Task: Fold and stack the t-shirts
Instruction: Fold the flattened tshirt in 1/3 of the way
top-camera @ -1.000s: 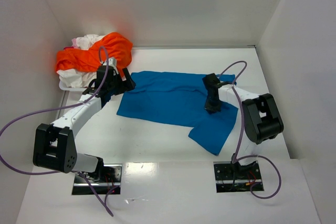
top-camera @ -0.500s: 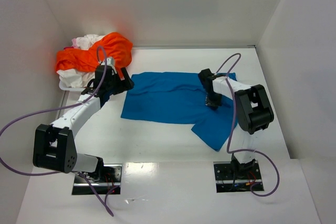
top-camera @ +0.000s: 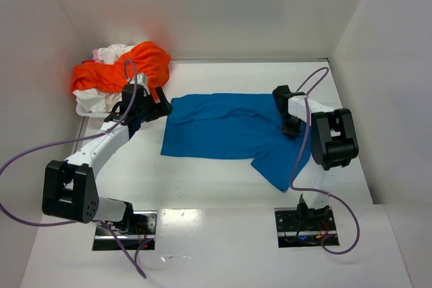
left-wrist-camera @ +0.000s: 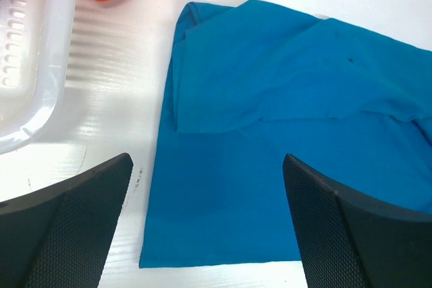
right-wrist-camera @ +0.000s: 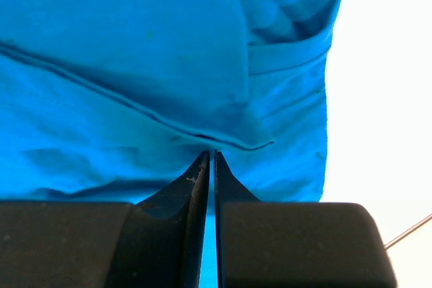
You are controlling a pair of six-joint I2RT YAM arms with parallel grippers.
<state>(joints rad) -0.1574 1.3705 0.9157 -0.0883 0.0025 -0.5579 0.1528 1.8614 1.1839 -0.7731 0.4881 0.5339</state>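
The blue t-shirt (top-camera: 229, 129) lies spread across the table's middle, with a sleeve or flap hanging toward the near right. My right gripper (top-camera: 290, 128) sits at the shirt's right edge. In the right wrist view its jaws (right-wrist-camera: 209, 154) are pressed almost together at a fold of the blue cloth (right-wrist-camera: 135, 65). My left gripper (top-camera: 160, 104) hovers open over the shirt's left edge (left-wrist-camera: 223, 187), its fingers (left-wrist-camera: 74, 207) wide apart and holding nothing. The orange t-shirt (top-camera: 145, 62) and white/pinkish t-shirts (top-camera: 111, 53) are piled at the back left.
A clear plastic basket (top-camera: 82, 108) holds the pile of shirts at the back left; its ribbed rim (left-wrist-camera: 47, 65) shows in the left wrist view. White walls close the table on the left, back and right. Purple cables loop from both arms.
My right gripper has swung right and slightly back, dragging the blue t-shirt to the right with it. The left arm has barely moved.
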